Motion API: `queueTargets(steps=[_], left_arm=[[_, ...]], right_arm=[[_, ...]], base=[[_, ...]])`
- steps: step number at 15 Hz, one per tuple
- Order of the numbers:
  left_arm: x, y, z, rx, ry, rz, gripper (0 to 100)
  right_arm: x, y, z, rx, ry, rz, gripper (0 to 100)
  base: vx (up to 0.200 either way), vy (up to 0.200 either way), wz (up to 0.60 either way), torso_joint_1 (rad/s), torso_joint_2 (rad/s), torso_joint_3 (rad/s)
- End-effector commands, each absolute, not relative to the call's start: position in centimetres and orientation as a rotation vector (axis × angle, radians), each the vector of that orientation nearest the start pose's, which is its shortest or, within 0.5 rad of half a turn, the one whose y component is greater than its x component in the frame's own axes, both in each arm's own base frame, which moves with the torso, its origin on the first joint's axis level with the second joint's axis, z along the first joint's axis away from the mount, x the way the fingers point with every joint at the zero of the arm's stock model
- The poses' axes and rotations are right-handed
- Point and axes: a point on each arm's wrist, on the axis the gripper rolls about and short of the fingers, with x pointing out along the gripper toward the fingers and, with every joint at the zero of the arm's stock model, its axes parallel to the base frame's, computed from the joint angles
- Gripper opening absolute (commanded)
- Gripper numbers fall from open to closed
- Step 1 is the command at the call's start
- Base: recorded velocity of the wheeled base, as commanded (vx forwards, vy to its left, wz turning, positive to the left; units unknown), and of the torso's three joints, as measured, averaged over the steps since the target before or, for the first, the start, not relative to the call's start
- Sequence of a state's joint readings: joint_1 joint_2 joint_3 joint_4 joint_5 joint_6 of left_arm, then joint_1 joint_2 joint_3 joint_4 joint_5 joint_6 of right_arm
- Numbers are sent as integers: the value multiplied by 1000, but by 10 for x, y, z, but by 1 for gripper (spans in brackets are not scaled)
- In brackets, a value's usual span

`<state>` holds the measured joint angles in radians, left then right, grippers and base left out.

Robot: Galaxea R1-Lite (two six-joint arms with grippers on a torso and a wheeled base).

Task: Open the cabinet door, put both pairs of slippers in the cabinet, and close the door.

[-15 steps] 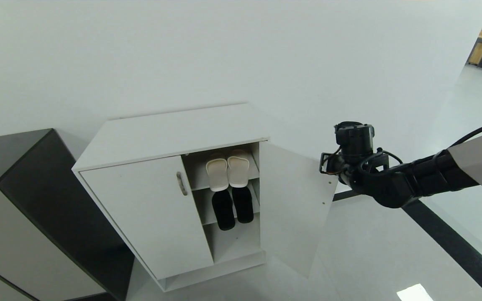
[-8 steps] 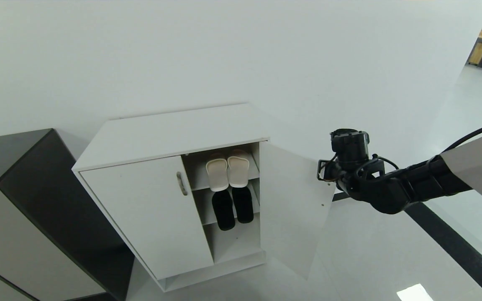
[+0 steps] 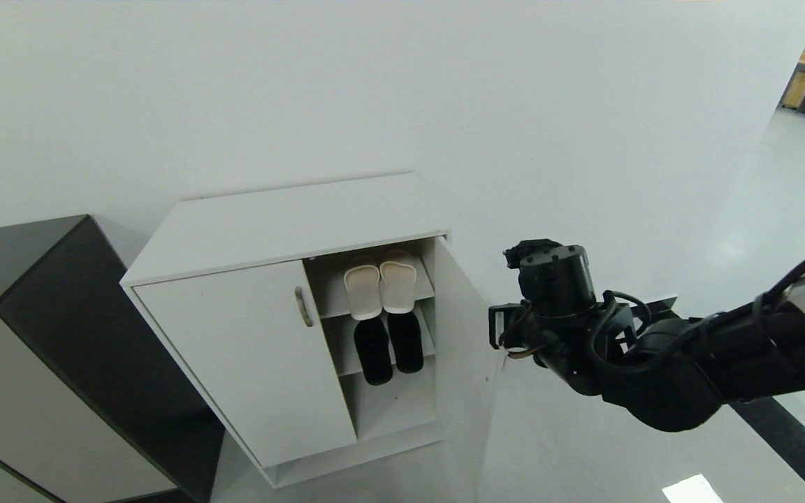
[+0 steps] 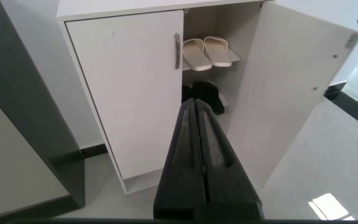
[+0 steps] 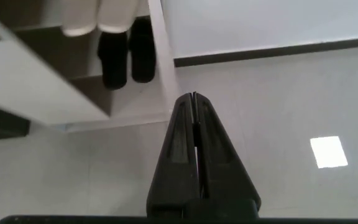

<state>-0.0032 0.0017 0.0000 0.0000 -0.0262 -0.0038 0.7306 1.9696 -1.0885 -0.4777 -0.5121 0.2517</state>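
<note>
Cabinet door (image 3: 462,363): we see the right-hand door standing part open, angled out from the white cabinet (image 3: 284,223).
Right gripper (image 5: 193,96): fingers pressed together, holding nothing, near the door's outer side.
Left gripper (image 4: 194,102): fingers pressed together, empty, facing the cabinet front.
White slippers (image 3: 380,286): on the upper shelf inside.
Black slippers (image 3: 388,346): on the shelf below.

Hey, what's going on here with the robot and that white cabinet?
Both pairs of slippers are already inside the cabinet: the white slippers on the top shelf, the black slippers on the shelf below. The right gripper, jaws shut, is at the outer face of the open right door, which has swung partway closed over the last second. The left gripper, also shut, hangs in front of the cabinet, holding nothing.
</note>
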Motion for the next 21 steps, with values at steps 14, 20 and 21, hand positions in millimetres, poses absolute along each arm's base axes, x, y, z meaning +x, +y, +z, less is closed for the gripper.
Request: queueTargets(steps=[14,20,21], left_arm=[[-23,-1,76,-5,3,-29,0],[-23,-1,76,-5,3,-29,0],[-23,-1,76,-5,3,-29,0]], right_arm=[[259,246,145,-83,317,267,0],[262,236,136,-65,354,366,0],[264,227,130,-45,361,425,0]], base=[[0,0,257,1,0,1],[0,0,100,0,0,0],[0,0,0,0,0,0]])
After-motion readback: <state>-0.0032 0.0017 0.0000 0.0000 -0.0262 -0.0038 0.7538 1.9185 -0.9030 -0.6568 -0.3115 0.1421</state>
